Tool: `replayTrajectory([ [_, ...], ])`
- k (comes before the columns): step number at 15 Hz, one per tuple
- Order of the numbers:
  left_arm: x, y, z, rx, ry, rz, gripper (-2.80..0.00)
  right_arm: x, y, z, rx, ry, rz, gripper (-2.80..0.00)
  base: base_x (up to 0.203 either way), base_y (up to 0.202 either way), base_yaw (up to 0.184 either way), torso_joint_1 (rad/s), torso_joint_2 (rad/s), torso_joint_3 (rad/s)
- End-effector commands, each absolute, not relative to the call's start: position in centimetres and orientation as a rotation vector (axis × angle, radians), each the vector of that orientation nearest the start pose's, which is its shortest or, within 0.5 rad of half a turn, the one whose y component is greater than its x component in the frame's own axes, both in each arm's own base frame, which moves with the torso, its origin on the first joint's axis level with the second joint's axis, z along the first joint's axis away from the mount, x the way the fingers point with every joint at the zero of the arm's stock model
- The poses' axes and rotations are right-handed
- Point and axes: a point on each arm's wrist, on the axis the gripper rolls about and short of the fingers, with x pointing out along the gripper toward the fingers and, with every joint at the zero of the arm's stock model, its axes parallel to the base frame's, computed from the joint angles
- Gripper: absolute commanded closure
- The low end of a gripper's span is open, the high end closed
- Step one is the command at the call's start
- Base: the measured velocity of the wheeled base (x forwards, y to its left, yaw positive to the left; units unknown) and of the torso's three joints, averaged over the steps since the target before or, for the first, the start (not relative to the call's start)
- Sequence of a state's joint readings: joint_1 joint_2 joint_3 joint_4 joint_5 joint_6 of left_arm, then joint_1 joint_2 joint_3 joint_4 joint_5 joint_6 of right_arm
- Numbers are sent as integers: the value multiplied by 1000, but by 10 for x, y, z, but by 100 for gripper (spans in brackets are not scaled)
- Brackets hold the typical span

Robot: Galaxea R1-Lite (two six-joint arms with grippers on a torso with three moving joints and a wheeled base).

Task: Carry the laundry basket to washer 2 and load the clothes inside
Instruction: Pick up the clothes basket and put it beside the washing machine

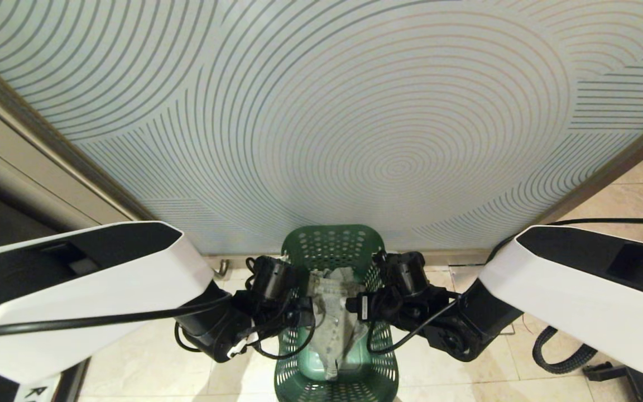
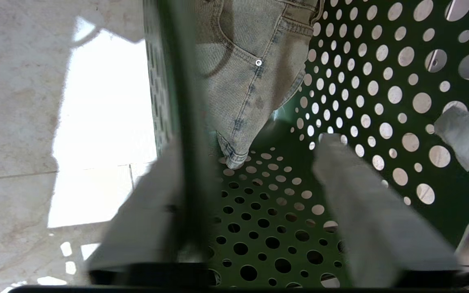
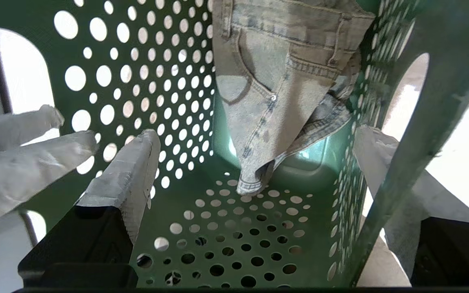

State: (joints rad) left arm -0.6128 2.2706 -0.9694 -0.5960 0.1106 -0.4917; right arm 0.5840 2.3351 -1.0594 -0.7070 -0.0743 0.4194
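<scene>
- Two grippers sit at the laundry basket (image 1: pixel 335 312), one on each long side. Head view: the basket stands on the pale tiled floor (image 1: pixel 143 363) between my arms, in front of a panel with curved line pattern (image 1: pixel 321 111). Washer 2 does not show in any view.
- Head view: my left gripper (image 1: pixel 291 301) is at the basket's left rim, my right gripper (image 1: pixel 374 304) at the right rim. The clothes (image 1: pixel 335 312), faded denim, lie along the middle of the basket.
- Left wrist view: my left gripper (image 2: pixel 255 203) straddles the basket's side wall (image 2: pixel 177 122). One finger (image 2: pixel 145 219) is outside over the floor tiles, the other finger (image 2: pixel 364 203) inside above the perforated base. The jaws stand apart with the wall between them; I cannot tell whether the pads touch it. The denim (image 2: pixel 250 81) hangs at the far end of the basket, its hem touching the base.
- Right wrist view: my right gripper (image 3: pixel 259 162) straddles the opposite wall (image 3: pixel 421 101). One finger (image 3: pixel 132 175) is inside, the other (image 3: pixel 381 162) outside behind the perforated wall. Jaws wide, with a clear gap on the inner side.
- Right wrist view: the tips of my left gripper's fingers (image 3: pixel 23 150) show at the far wall near a slot handle (image 3: pixel 18 73). The denim (image 3: pixel 275 101) droops to the base.
</scene>
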Motion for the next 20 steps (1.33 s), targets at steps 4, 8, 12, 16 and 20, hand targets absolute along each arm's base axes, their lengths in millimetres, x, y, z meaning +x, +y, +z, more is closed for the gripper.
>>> replayTrajectory([
  [4,319,-226,17,-213,755,-312,0,345,226,12,208,645,349,-280,0,0,0,0,0,0],
  [8,311,-231,18,-203,761,-332,0,342,224,9,202,657,341,0,0,0,0,0,0,0],
  [12,309,-236,20,-200,757,-348,0,341,222,11,200,642,318,0,0,0,0,0,0,0],
  [16,304,-238,28,-194,760,-357,0,337,224,24,212,614,336,0,0,0,0,0,0,0],
  [20,303,-244,33,-195,747,-378,0,333,222,21,203,627,325,0,0,0,0,0,0,0],
])
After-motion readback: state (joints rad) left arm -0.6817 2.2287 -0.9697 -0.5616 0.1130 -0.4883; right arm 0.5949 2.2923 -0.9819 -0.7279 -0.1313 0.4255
